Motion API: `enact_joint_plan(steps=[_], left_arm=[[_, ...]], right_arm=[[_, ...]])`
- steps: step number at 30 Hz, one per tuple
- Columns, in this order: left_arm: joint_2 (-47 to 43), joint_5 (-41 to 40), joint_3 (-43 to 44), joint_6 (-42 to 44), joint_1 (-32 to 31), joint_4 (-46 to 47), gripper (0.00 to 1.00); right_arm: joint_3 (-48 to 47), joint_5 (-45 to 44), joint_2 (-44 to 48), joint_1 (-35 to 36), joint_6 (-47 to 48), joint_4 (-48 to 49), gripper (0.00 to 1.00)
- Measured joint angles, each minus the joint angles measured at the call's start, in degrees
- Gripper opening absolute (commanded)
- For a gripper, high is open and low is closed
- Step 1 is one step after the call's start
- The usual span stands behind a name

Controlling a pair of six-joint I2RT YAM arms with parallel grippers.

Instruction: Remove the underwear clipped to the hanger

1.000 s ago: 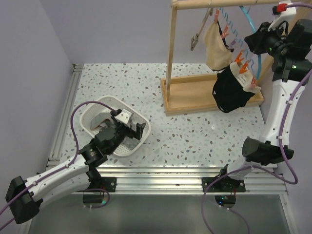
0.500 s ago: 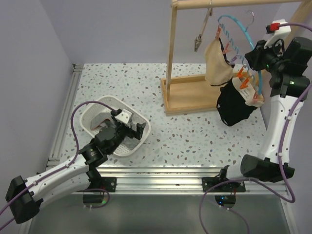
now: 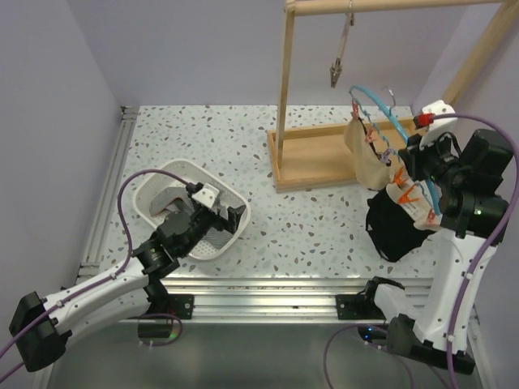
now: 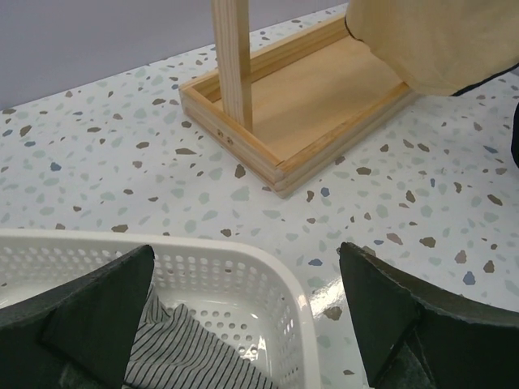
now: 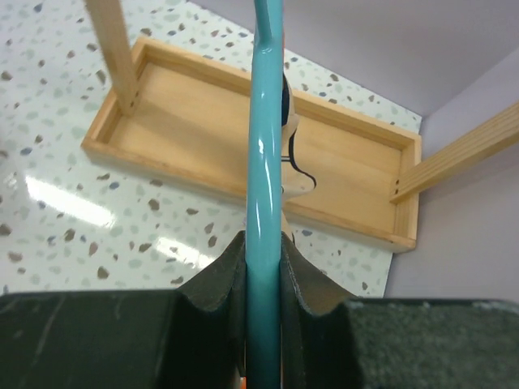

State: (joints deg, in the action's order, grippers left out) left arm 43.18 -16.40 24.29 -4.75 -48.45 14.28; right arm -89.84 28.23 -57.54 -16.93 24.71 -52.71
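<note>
My right gripper (image 3: pixel 423 174) is shut on the teal hanger (image 3: pixel 379 99), holding it off the rail and well above the table's right side. In the right wrist view the hanger bar (image 5: pixel 263 162) runs straight through my closed gripper (image 5: pixel 263 267). A beige pair (image 3: pixel 365 158) and a black pair (image 3: pixel 397 227) hang from it by orange clips (image 3: pixel 403 190). The grey striped pair (image 3: pixel 173 200) lies in the white basket (image 3: pixel 231 235). My left gripper (image 3: pixel 215 212) is open and empty over that basket. The left wrist view shows my gripper (image 4: pixel 246 251), the striped pair (image 4: pixel 186 356) and the beige pair (image 4: pixel 438 40).
The wooden rack stands at the back right, with its tray base (image 3: pixel 316 162), upright post (image 3: pixel 284 81) and a metal clip (image 3: pixel 335 73) dangling from the top rail. The base also shows in the left wrist view (image 4: pixel 324 105). Walls close the left and right sides.
My right arm has brought the hanger down from the rail and toward the near side, with the beige and black pairs still clipped on. The left arm has not moved.
</note>
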Motion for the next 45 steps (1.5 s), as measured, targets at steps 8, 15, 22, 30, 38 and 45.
enact_joint_plan(steps=[8, 15, 22, 30, 38, 45], left_arm=[[-2.08, 6.16, -3.23, 1.42, 0.0, 7.56, 1.0], [-8.48, 9.22, -8.66, 4.04, 0.0, 16.35, 1.0], [-8.63, 14.82, -17.49, 8.63, 0.0, 33.64, 1.0], [4.26, 19.93, -9.38, 8.9, 2.16, 41.0, 1.0], [13.75, 40.17, 0.59, -4.46, 23.63, 46.88, 1.0], [32.81, 62.31, 4.68, -23.91, 33.97, 56.04, 1.0]], right_arm=[[-1.86, 10.45, 5.88, 0.11, 11.58, -16.79, 0.0], [-6.14, 17.59, 6.67, 0.15, 23.32, -25.4, 0.0], [-10.64, 27.36, 5.55, 0.15, 30.45, -26.67, 0.0], [-10.62, 34.4, -1.66, 2.25, 34.93, -26.67, 0.0], [-10.58, 35.82, -11.63, 4.2, 39.6, -26.58, 0.0], [-13.11, 36.2, -14.95, 5.14, 43.71, -26.4, 0.0]])
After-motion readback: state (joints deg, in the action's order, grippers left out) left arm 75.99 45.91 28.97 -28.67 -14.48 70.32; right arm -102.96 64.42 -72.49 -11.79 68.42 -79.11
